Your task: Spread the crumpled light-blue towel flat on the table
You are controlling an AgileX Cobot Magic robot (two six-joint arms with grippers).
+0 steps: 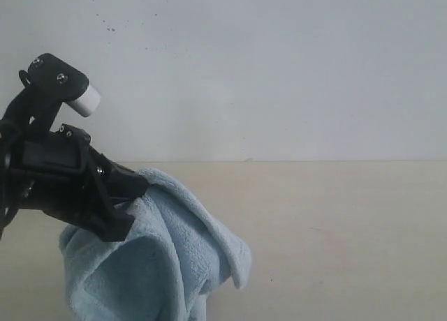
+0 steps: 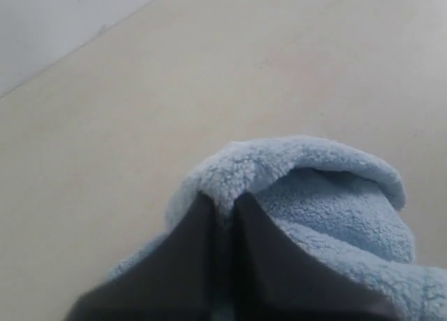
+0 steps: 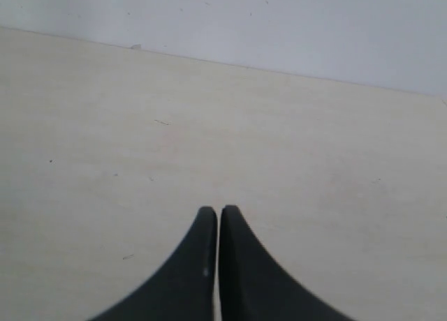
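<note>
**Item 1: towel**. Pale blue, fluffy pile. It sits on the left of the exterior view, raised by one fold and hanging in a bunched drape. Its lower part runs off the bottom edge, so contact with the surface cannot be told. No hem, corner or tag is visible.

**Item 2: left fingers**. Clenched on a rounded fold at the top of the towel. The left wrist view shows pile bulging around both tips.

**Item 3: right fingers**. Pressed together and grasping nothing, above bare surface. They do not appear in the exterior view, and no towel shows in the right wrist view.

**Item 4: surface**. Plain cream and wide, with open room to the right of the towel. It is backed by a grey-white wall.

**Hazards, judged:**
- The grip is on a mid-cloth fold, probably several layers thick. Lowering from here would likely drop the towel back into a heap.
- The thick pile could slip from the tips under a sideways drag.
- One hold cannot tension the cloth. The right fingers must open and find an edge, but the edges are buried in the folds.
- A blind grab there risks pinching two layers and locking in a crease.
</note>
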